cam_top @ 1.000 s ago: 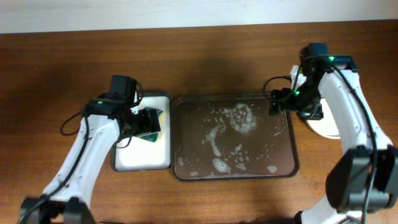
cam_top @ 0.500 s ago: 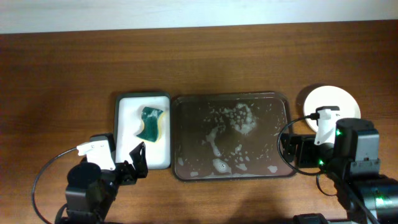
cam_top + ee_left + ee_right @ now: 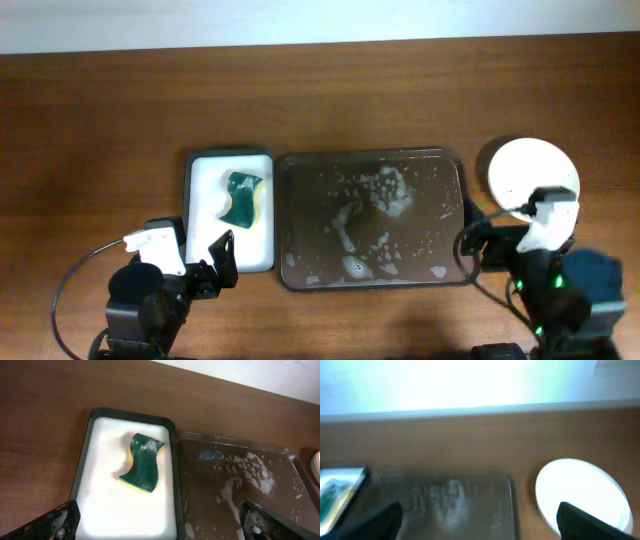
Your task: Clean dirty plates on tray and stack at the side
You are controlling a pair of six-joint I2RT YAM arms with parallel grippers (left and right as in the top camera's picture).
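Note:
The dark tray [image 3: 310, 230] lies mid-table, foam-flecked, with no plate on it; it also fills the lower parts of both wrist views, the tray [image 3: 225, 495] and the tray [image 3: 420, 505]. A white plate [image 3: 533, 172] sits on the wood right of the tray; how many are stacked there I cannot tell. The plate [image 3: 580, 490] shows blurred in the right wrist view. My left gripper [image 3: 200, 262] hangs open at the near edge, by the white tray's front corner. My right gripper [image 3: 482, 245] is open near the tray's front right corner. Both are empty: left gripper [image 3: 160, 525], right gripper [image 3: 480, 522].
A smaller white rectangular tray [image 3: 200, 170] adjoins the dark tray's left side and holds a green and yellow sponge [image 3: 240, 198], also the sponge [image 3: 142, 462]. Brown wooden tabletop surrounds everything, with a pale wall strip at the far edge.
Both arms have drawn back from over the trays and the plate to the near table edge. The plate now shows for the most part. The right arm shifted a little further right in the last half second.

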